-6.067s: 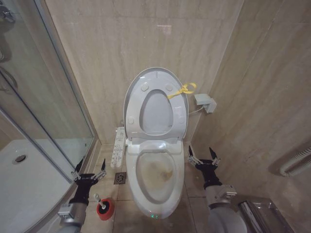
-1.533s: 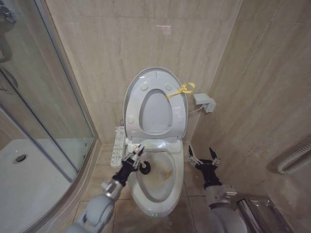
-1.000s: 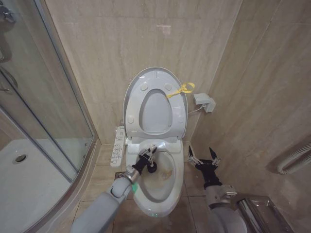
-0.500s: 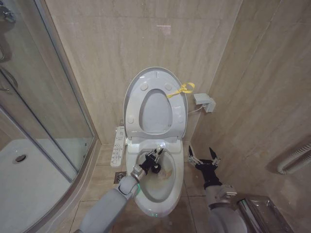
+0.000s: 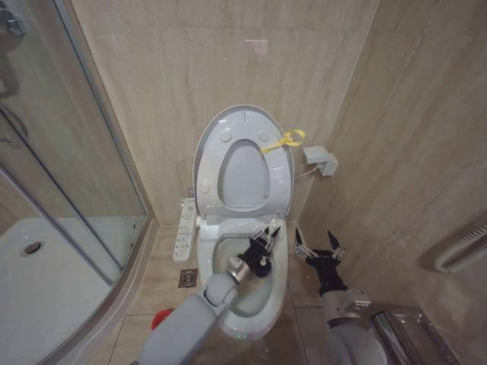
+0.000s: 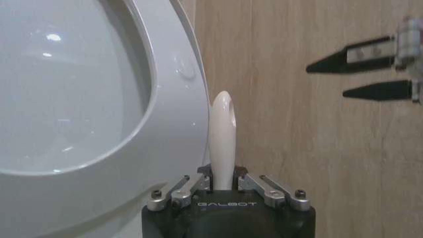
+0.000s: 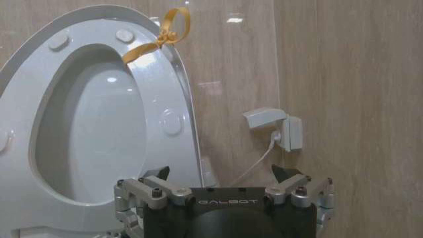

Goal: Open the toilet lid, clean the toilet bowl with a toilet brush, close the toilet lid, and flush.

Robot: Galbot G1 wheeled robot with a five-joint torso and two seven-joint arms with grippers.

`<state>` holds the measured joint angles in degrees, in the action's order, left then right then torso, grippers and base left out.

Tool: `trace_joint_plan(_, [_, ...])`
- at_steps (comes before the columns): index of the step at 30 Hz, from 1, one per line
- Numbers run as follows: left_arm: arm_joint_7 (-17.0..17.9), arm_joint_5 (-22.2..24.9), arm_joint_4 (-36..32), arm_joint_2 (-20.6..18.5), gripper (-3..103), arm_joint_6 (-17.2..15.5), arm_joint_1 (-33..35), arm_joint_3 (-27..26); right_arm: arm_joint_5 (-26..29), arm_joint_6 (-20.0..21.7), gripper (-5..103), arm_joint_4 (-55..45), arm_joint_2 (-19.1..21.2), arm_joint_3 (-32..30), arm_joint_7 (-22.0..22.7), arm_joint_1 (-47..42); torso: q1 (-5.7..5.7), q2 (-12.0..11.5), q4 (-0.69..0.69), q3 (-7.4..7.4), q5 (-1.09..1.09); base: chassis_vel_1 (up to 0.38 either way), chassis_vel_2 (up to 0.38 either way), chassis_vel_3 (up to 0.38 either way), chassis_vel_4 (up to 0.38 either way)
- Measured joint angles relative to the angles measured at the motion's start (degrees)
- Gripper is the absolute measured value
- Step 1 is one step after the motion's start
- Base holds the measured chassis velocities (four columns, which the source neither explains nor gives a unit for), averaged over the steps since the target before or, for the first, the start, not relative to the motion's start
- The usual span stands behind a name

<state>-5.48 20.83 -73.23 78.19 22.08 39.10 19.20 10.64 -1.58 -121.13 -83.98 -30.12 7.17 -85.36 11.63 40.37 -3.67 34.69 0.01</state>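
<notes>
The toilet lid [image 5: 245,120] stands raised against the back wall with the ring seat folded up on it, and a yellow ribbon [image 5: 285,140] hangs at its edge. Below it lies the toilet bowl [image 5: 280,283], white with a brownish-stained inside. My left gripper [image 5: 265,240] reaches over the bowl's right half, shut on the toilet brush [image 5: 262,263], whose dark head hangs inside the bowl. The left wrist view shows the brush's pale handle [image 6: 223,141] sticking out of the left gripper [image 6: 223,181], beside the lid [image 6: 168,148]. My right gripper [image 5: 318,248] hovers open just right of the bowl; the right gripper [image 7: 223,174] faces the lid [image 7: 173,104].
A button panel [image 5: 185,228] sits on the bowl's left side, with a floor drain [image 5: 188,279] and the red brush holder [image 5: 158,318] on the tiles. The glass shower screen [image 5: 68,160] and white tray [image 5: 46,296] lie left. A wall box [image 5: 321,161] with its cord is right of the lid.
My left gripper has carried the brush from the bowl's left rim across to its right half. The right arm has not moved.
</notes>
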Motion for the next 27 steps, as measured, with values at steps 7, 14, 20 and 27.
trace_joint_plan(7, [-2.06,-1.64,9.7,0.26,18,3.29,-1.14,0.63,0.0,0.0,100,0.0,0.0,0.0,0.0,0.0,0.0,0.0,0.01,0.0,-0.01,0.0,0.0,0.0,0.0])
trace_joint_plan(14, [-1.2,-1.08,8.53,0.91,18,2.32,-1.22,-0.02,0.0,0.0,100,0.0,0.0,0.0,0.0,0.0,0.0,0.0,0.02,0.0,0.0,0.0,0.0,0.0,0.0])
trace_joint_plan(20, [-0.23,0.67,2.21,2.29,18,0.23,-1.51,0.33,0.0,0.0,100,0.0,0.0,0.0,0.0,0.0,0.0,0.0,-0.01,0.0,0.0,0.0,0.0,0.0,0.0])
trace_joint_plan(27, [-1.13,-0.38,9.04,3.18,18,1.85,-1.78,0.16,0.0,0.0,100,0.0,0.0,0.0,0.0,0.0,0.0,0.0,0.02,0.0,0.0,0.0,0.0,0.0,0.0])
